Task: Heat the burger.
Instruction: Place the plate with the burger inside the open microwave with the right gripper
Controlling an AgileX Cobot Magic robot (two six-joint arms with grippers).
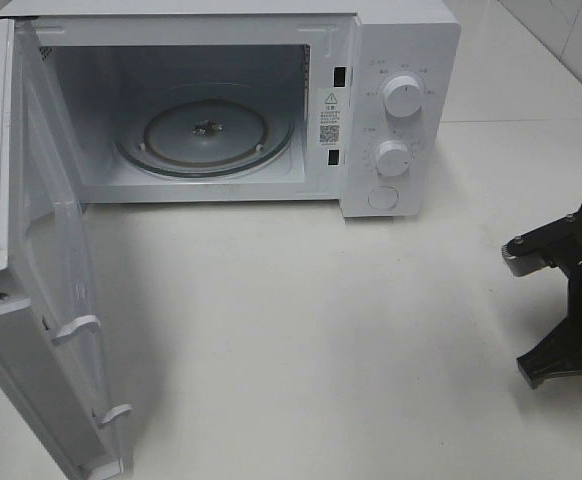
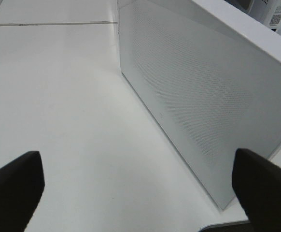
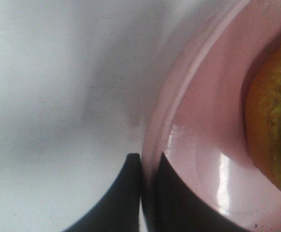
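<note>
The burger (image 3: 273, 130) shows only in the right wrist view, as a golden-brown edge with a bit of green, lying on a pink plate (image 3: 203, 121). My right gripper (image 3: 147, 193) is shut on the plate's rim, one finger inside it and one outside. In the exterior high view only part of the right arm (image 1: 571, 300) shows at the right edge; burger and plate are out of that frame. My left gripper (image 2: 135, 193) stands open and holds nothing, just outside the microwave door (image 2: 203, 96).
The white microwave (image 1: 401, 40) stands at the back with its door (image 1: 31, 300) swung wide to the left. Its glass turntable (image 1: 206, 135) has nothing on it. Two knobs (image 1: 401, 97) sit on its right panel. White tabletop (image 1: 301, 330) lies in front.
</note>
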